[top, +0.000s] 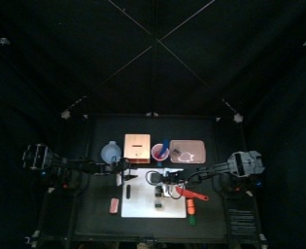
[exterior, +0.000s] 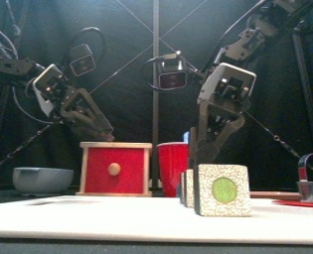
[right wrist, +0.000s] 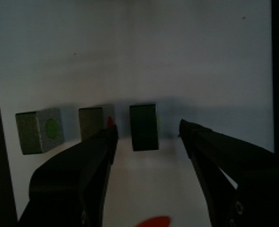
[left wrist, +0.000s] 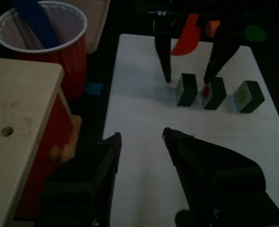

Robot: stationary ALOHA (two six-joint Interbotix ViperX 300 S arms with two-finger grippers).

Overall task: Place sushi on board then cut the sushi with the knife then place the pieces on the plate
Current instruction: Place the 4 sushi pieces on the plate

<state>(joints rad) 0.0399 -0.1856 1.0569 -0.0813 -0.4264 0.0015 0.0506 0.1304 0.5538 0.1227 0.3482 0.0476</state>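
Cutting looks done to me: three sushi pieces (left wrist: pixel 215 91) stand apart on the white board (left wrist: pixel 142 97), my right gripper (right wrist: pixel 148 133) hangs wide and empty over them, the left gripper (left wrist: pixel 142 137) likewise, so next I pinch one for the pink plate (top: pixel 187 151)

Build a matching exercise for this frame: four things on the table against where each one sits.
Things:
1 blue knife
2 sushi pieces
3 bowl
4 pink tray

Places:
A standing on the white board
B left of the wooden box
C in the red cup
D right of the red cup

Pairs: 1-C, 2-A, 3-B, 4-D
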